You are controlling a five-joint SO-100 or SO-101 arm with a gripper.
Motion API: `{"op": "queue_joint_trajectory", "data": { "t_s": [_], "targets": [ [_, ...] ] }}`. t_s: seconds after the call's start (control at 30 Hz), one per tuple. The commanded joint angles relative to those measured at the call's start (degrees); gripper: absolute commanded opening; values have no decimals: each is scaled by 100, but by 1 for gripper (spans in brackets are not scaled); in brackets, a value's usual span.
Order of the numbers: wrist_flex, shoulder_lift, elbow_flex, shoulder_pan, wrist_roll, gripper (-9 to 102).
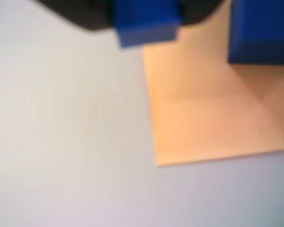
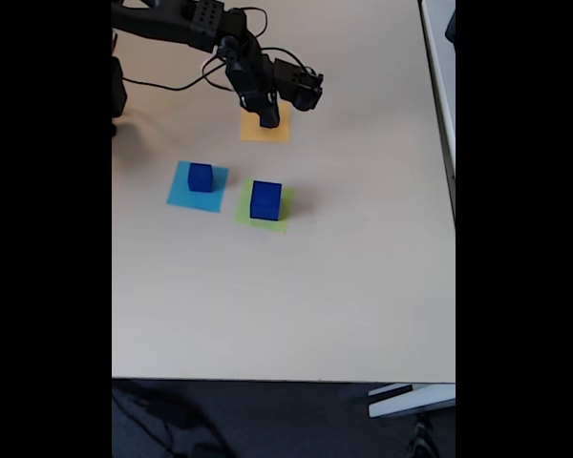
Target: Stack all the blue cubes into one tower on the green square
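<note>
On green square (image 2: 264, 212): large dark-blue cube (image 2: 265, 199); pincer (image 2: 267, 118) grips small cube (image 1: 144, 23)

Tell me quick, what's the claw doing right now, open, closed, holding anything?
Claw: over the orange square, apparently closed on a blue cube, though the wrist view is blurred.

We're seeing the wrist view blurring badly: two blue cubes (image 1: 146, 21) (image 1: 260, 30) getting cut off at the top edge, and the orange square (image 1: 213, 127) running off right.
</note>
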Motion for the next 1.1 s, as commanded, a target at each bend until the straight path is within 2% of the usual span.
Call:
{"op": "queue_joint_trajectory", "data": {
  "t_s": [0.0,0.43,0.87,1.07],
  "targets": [
    [-501,545,308,-211,255,1],
    [-615,677,870,-439,1090,1],
    [-650,510,835,-677,1512,1],
    [-914,387,949,-721,1564,1]
  ]
}}
